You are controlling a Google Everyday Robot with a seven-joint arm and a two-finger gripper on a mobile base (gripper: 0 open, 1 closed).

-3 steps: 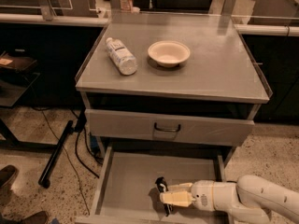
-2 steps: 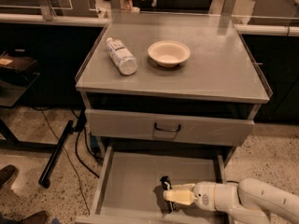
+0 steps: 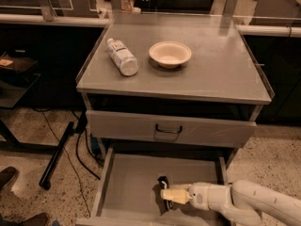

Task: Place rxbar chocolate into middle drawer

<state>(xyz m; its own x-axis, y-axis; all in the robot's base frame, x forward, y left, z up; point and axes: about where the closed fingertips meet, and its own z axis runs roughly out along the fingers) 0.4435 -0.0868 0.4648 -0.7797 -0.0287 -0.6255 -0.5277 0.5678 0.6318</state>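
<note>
The middle drawer point(image 3: 131, 182) is pulled open at the bottom of the grey cabinet, and its flat grey floor shows. My gripper point(image 3: 165, 193) reaches into it from the right, low over the floor near the drawer's front middle. It is shut on the rxbar chocolate point(image 3: 163, 180). Only the black ends of the bar show, above and below the cream fingertips. The rest of the bar is hidden by the gripper.
A closed drawer front with a dark loop handle point(image 3: 168, 129) sits above the open drawer. On the cabinet top lie a clear plastic bottle point(image 3: 122, 56) and a cream bowl point(image 3: 170, 53). A dark pole point(image 3: 57, 154) and cables lie on the floor to the left.
My gripper with the bar has shifted only slightly inside the open drawer and stays low over its floor. Nothing else has moved.
</note>
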